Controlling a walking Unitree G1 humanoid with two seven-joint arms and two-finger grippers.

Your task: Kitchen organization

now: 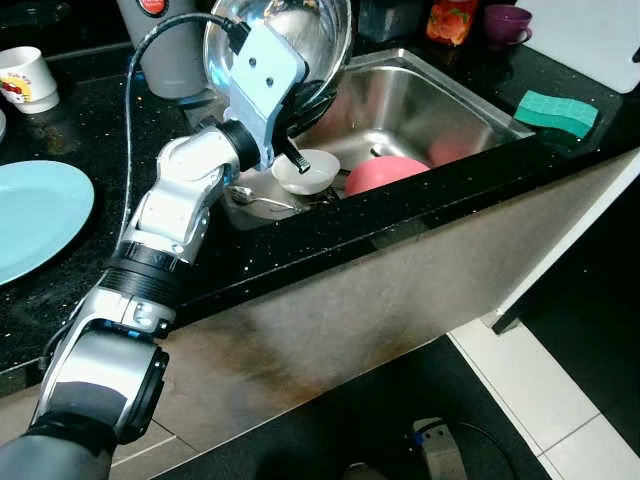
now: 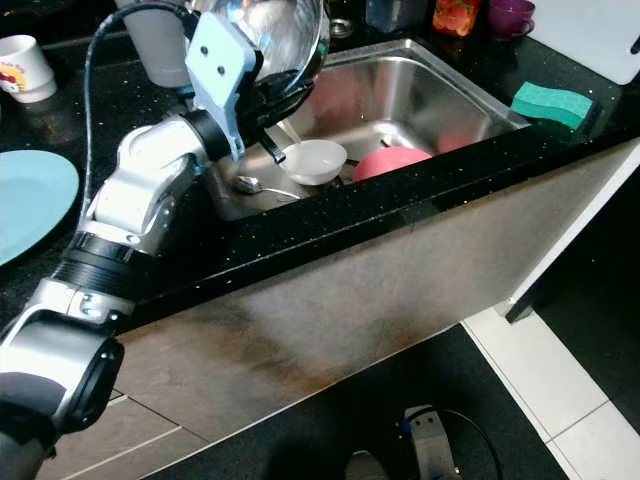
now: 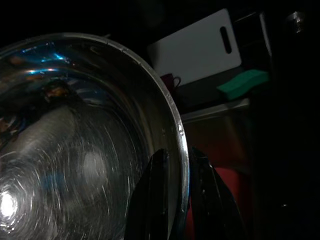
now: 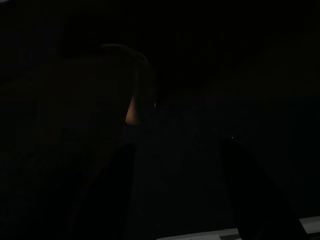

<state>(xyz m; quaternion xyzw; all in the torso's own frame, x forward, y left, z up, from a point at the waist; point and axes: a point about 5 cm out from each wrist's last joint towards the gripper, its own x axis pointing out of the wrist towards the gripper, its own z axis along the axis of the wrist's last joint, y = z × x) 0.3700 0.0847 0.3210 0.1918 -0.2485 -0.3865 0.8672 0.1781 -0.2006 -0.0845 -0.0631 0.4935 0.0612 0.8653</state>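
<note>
The left arm [image 1: 170, 235] reaches over the black counter [image 1: 300, 250] and its gripper [image 1: 300, 105] holds a steel bowl [image 1: 290, 35] by the rim, tilted above the sink [image 1: 420, 110]. In the sink lie a white bowl [image 1: 308, 172], a spoon [image 1: 255, 198] and a pink bowl [image 1: 385, 172]. A green sponge [image 1: 556, 112] sits beside the sink; a blue plate [image 1: 35, 215] and mug [image 1: 28, 78] lie well apart, on the left.

1. The worktop [image 1: 420, 205] was black, flecked with pale speckles.
2. The sink [image 1: 440, 110] and the big mixing bowl [image 1: 300, 30] were shiny silver steel.
3. In the sink sat a white bowl [image 1: 310, 172] and a pink bowl [image 1: 385, 172].
4. The sponge [image 1: 557, 112] was green, the plate [image 1: 35, 215] pale blue.
5. The cup [image 1: 506, 24] was purple; the mug [image 1: 25, 78] was white with a red and yellow print.
6. The cutting board [image 1: 590, 35] was white.
7. The left arm [image 1: 175, 215] was silver with black bands.
</note>
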